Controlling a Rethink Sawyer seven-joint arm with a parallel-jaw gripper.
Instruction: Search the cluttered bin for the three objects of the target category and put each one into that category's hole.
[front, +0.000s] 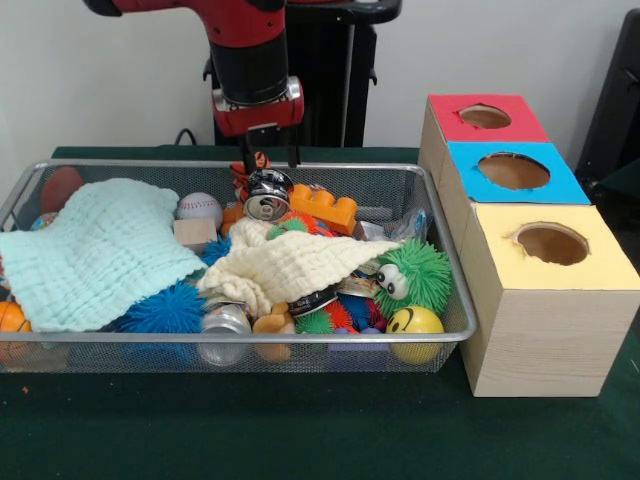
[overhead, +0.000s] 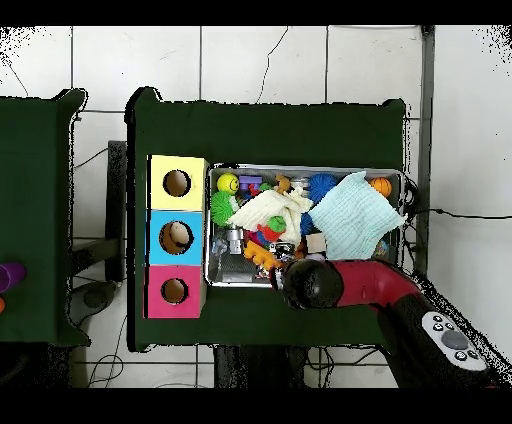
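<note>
Above wire-mesh bin (front: 440, 335), pincer (front: 270, 158), crushed can (front: 267, 194)

My table (front: 300, 430) wears a dark green cloth. On it, at left and centre of the front view, sits a wire mesh bin (front: 240, 352). Just to its right stands a row of three wooden boxes (front: 545, 330), topped red, blue and yellow, each holed.

The front view sits low and close across the table (front: 300, 440), facing the wire bin (front: 440, 330) and the box with three holes (front: 540, 330). The overhead view looks straight down from high up, showing table (overhead: 270, 125), floor (overhead: 260, 60), bin (overhead: 208, 225) and box (overhead: 155, 240). Both share bin and box.
</note>
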